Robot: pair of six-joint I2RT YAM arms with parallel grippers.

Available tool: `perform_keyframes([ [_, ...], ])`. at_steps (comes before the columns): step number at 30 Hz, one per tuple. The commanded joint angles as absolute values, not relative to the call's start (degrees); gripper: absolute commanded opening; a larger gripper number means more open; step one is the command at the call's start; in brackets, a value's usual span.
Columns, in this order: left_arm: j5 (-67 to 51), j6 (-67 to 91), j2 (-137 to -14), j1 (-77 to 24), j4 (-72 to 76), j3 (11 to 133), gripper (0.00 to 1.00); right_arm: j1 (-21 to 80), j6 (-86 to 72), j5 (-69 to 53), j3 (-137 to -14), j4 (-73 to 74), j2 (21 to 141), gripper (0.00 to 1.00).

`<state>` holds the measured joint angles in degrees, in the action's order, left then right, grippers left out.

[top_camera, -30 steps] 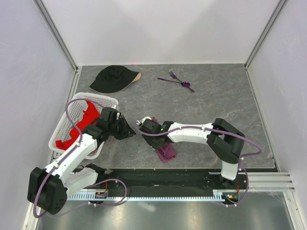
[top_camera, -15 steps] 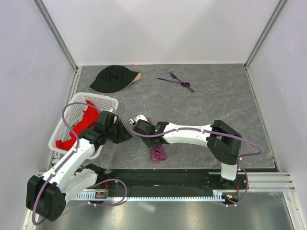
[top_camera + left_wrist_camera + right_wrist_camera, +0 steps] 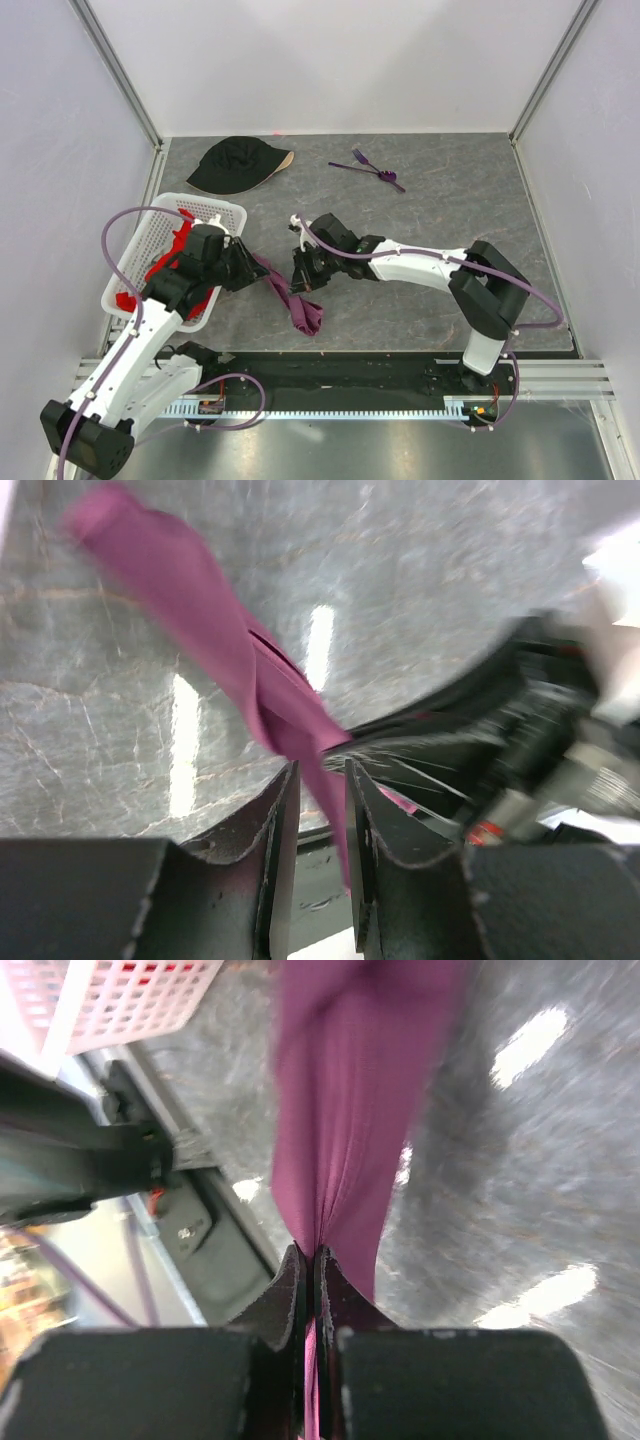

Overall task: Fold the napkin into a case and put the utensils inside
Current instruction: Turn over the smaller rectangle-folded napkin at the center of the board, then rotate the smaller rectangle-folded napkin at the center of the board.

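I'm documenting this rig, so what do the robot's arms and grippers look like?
The left arm and right arm have white links, black joints and a looping purple cable each. The left gripper and right gripper are matte black, two-fingered.

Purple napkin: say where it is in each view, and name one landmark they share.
Top external: the napkin is left of centre, toward the near edge.
Left wrist: it slants from upper left down behind the left gripper's fingers.
Right wrist: it drops from top centre into the right gripper.
Shared landmark: the grey table.
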<state>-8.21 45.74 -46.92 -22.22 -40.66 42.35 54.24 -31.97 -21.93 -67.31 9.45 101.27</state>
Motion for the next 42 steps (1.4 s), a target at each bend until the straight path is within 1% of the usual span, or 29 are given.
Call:
perform_keyframes([
  [1, -6.5, 46.8, -45.8, -22.0, -44.6, 46.2, 0.32, 52.4, -40.0, -37.1, -60.8, -8.5, 103.4, 0.0],
  [6, -6.5, 46.9, -47.1, -22.1, -44.6, 46.4, 0.32, 49.1, -45.3, -42.6, -54.8, -19.5, 104.5, 0.0],
  [15, -8.4, 46.1, -52.7, -22.1, -41.2, 46.6, 0.31, 41.1, -49.1, -48.2, -45.3, -30.7, 105.6, 0.0],
  [18, -10.7, 45.5, -56.1, -22.1, -38.2, 46.3, 0.31, 37.6, -48.7, -49.4, -41.9, -31.6, 105.6, 0.01],
  [21, -13.4, 45.4, -61.6, -22.7, -33.2, 46.2, 0.31, 32.4, -46.6, -51.6, -39.1, -31.0, 106.0, 0.13],
  [22, -14.1, 45.5, -62.9, -23.4, -32.2, 46.3, 0.31, 29.5, -45.5, -52.1, -38.7, -29.4, 105.9, 0.2],
  [23, -14.4, 45.5, -64.1, -23.7, -31.0, 46.8, 0.31, 28.2, -39.2, -51.5, -39.2, -26.0, 105.4, 0.33],
  [24, -14.8, 45.7, -66.7, -23.9, -28.9, 47.2, 0.31, 27.4, -35.0, -48.8, -40.1, -14.5, 104.1, 0.4],
  [25, -16.1, 46.2, -67.7, -24.4, -27.8, 47.6, 0.31, 27.3, -31.2, -45.4, -42.4, -8.3, 99.8, 0.48],
  [26, -16.4, 46.4, -68.9, -24.9, -26.6, 48.6, 0.31, 27.9, -27.6, -37.8, -43.4, -3.0, 97.1, 0.62],
  [27, -16.5, 46.7, -71.0, -25.3, -25.1, 49.1, 0.31, 28.4, -24.2, -34.9, -44.4, 4.2, 94.7, 0.67],
  [29, -17.4, 46.6, -74.0, -26.6, -23.8, 51.6, 0.31, 29.1, -21.9, -29.9, -46.8, 11.8, 89.5, 0.71],
  [31, -18.4, 46.3, -78.5, -27.2, -22.8, 53.1, 0.3, 29.5, -19.5, -28.1, -48.7, 15.6, 86.8, 0.72],
  [33, -19.0, 46.5, -80.7, -27.4, -21.1, 54.2, 0.3, 30.8, -19.7, -27.4, -49.0, 18.2, 85.4, 0.7],
  [34, -18.9, 46.8, -82.2, -27.4, -19.5, 54.3, 0.3, 33.0, -20.1, -27.6, -48.3, 18.4, 85.1, 0.68],
  [36, -17.6, 46.8, -84.3, -27.3, -18.7, 55.1, 0.3, 35.8, -21.9, -26.7, -46.2, 17.4, 83.7, 0.62],
  [37, -17.3, 46.4, -86.6, -27.4, -18.6, 55.7, 0.3, 38.3, -23.9, -26.6, -45.3, 16.8, 83.1, 0.54],
  [39, -15.8, 45.7, -88.9, -27.3, -18.5, 57.4, 0.29, 41.1, -25.9, -26.7, -42.6, 14.4, 81.0, 0.45],
  [40, -15.1, 45.5, -91.5, -27.3, -18.1, 58.1, 0.29, 41.7, -27.8, -26.7, -41.8, 13.5, 80.3, 0.38],
  [42, -12.9, 44.7, -93.9, -27.2, -17.8, 58.8, 0.29, 42.3, -28.2, -26.3, -40.2, 12.9, 79.6, 0.34],
])
